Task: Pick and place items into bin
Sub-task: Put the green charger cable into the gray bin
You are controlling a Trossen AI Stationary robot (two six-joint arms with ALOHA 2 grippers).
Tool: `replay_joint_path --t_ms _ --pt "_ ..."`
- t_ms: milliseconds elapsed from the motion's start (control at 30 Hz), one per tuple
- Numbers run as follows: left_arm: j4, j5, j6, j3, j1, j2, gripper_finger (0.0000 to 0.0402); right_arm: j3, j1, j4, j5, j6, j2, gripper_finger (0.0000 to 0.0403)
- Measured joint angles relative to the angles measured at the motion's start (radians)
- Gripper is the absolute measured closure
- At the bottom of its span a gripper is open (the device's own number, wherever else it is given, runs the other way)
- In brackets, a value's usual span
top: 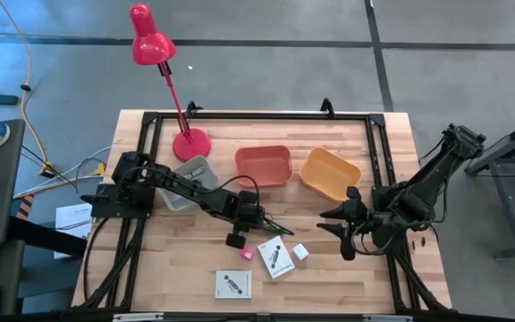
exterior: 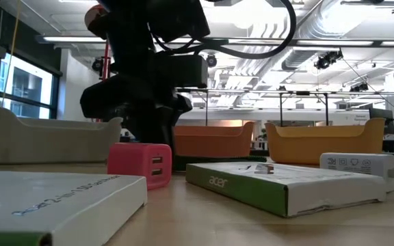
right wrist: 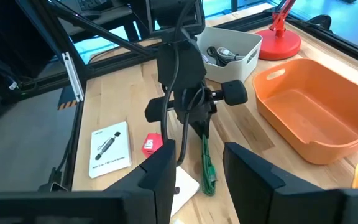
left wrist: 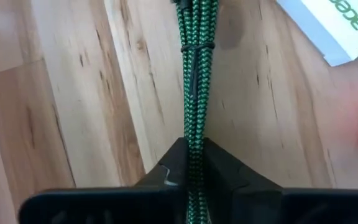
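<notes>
Nearest the table's front edge I see a white card lying flat, and just behind it a second white card, turned at an angle. A pink block sits just beside that second card on its left, and a white block sits just beside it on the right.

Behind these, near the middle of the table, my left gripper is down at the wood with its fingers pinched tight on a green-and-black braided cable. The cable is a bundle tied with a thin dark band and lies flat along the boards, reaching toward the angled card.

My right gripper hangs toward the right edge, well apart from the cable, with its fingers part-way open and nothing between them.

Farther back, three bins stand in a row: a grey bin near the left side with some cable and metal bits inside, a red-orange bin in the middle, and a yellow-orange bin to its right. A red desk lamp stands at the back edge, beside the grey bin.
</notes>
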Motion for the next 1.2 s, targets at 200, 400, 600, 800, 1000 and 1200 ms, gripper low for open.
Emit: replay_joint_path --t_ms 200,400,600,800,1000,1200 --pt "-0.003 0.005 -0.022 0.0 0.0 -0.004 0.0373 0.0 0.0 -0.01 0.0 0.0 0.0 0.0279" --pt "-0.008 -0.003 -0.025 -0.002 0.0 -0.058 0.0395 0.0 0.0 -0.015 0.0 0.006 0.0 0.0279" --pt "-0.02 -0.034 -0.028 -0.002 0.0 -0.139 0.0398 0.0 0.0 -0.02 0.0 0.008 0.0 0.0279" --pt "-0.111 -0.09 -0.06 -0.001 0.0 -0.235 0.0398 0.0 0.0 -0.025 -0.001 0.008 0.0 0.0279" --pt "-0.281 -0.176 -0.111 -0.001 0.0 -0.351 0.0398 0.0 0.0 -0.035 -0.001 0.008 0.0 0.0279" --pt "-0.494 -0.278 -0.183 0.0 0.0 -0.444 0.0399 0.0 -0.001 -0.039 0.005 0.008 0.0 0.0279"
